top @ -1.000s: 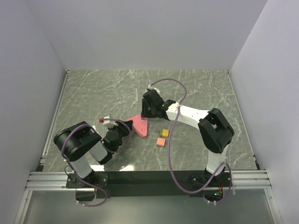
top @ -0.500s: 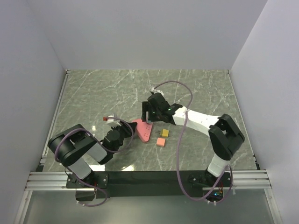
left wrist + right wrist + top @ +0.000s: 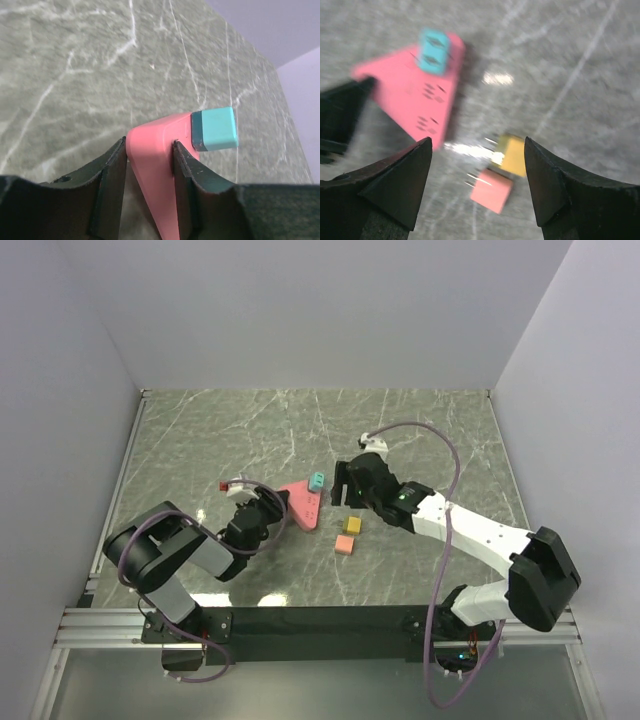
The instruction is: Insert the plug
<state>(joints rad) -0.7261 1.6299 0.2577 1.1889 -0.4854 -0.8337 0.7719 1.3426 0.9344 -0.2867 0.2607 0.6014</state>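
A pink triangular socket block [image 3: 300, 505] is held up above mid-table, with a teal plug [image 3: 316, 481] seated at its far corner; both also show in the left wrist view, block [image 3: 155, 150] and plug [image 3: 214, 128], and blurred in the right wrist view, block [image 3: 415, 95] and plug [image 3: 434, 51]. My left gripper [image 3: 268, 508] is shut on the block's left corner, fingers [image 3: 112, 175] pressing both sides. My right gripper [image 3: 345, 487] is open and empty, just right of the block and above a yellow plug [image 3: 353, 525] and a pink plug [image 3: 345, 544].
The yellow plug [image 3: 511, 155] and pink plug [image 3: 491, 190] lie loose between my right fingertips in the wrist view. White walls enclose the marble table [image 3: 250, 430] on three sides. The right arm's cable [image 3: 440, 530] loops over the table.
My right gripper has let go of the teal plug on the pink block and drawn back to the right, open. The left gripper still grips the block, shifted slightly.
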